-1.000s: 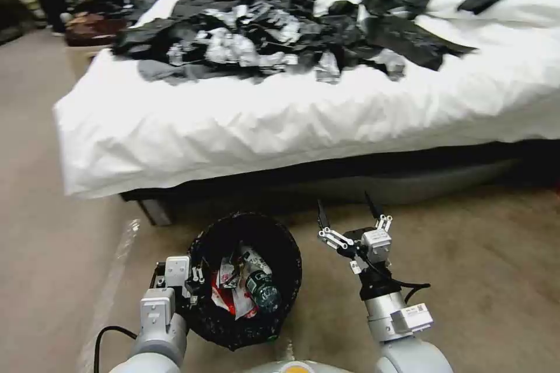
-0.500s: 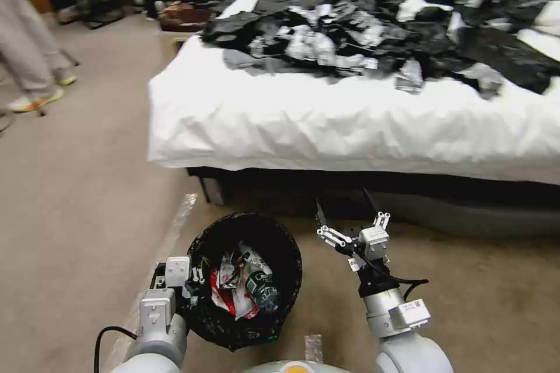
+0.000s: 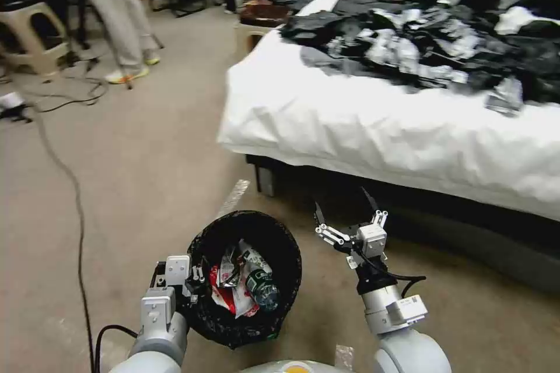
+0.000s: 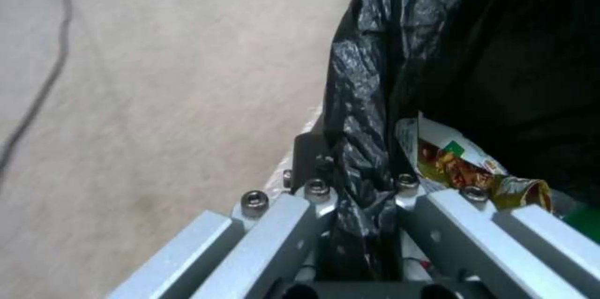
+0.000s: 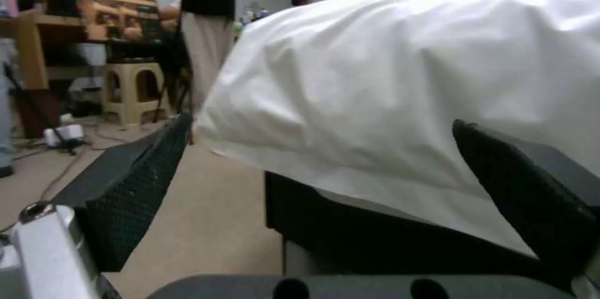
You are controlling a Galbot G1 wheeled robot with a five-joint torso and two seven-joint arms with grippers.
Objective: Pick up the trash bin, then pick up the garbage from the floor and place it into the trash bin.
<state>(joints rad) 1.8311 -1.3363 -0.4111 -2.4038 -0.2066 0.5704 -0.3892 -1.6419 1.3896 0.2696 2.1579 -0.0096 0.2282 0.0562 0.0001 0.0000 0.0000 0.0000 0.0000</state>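
In the head view the trash bin point(image 3: 290, 247), lined with a black bag, hangs low in front of me. My left gripper point(image 3: 195, 287) is shut on its left rim; the left wrist view shows that gripper point(image 4: 357, 198) pinching the folded black bag point(image 4: 359, 97). Garbage lies inside the bin: red-white wrappers point(image 3: 227, 297), a small bottle with a green label point(image 3: 261, 289) and a yellow wrapper point(image 4: 466, 170). To the right of the bin my right gripper point(image 3: 342, 203) is open and holds nothing. It points at the bed, and its black fingers point(image 5: 140, 177) stand wide apart.
A bed under a white sheet point(image 3: 379, 122), with a heap of black and silver items point(image 3: 443, 46) on top, fills the right and stands close ahead of the right gripper. A black cable point(image 3: 73, 186) runs over the beige floor at the left. A stool point(image 3: 29, 35) and a person's legs point(image 3: 119, 17) are at the far left.
The whole head view has swung to the left, so the bed now sits farther right and more floor shows. Both arms and the bin keep the same pose.
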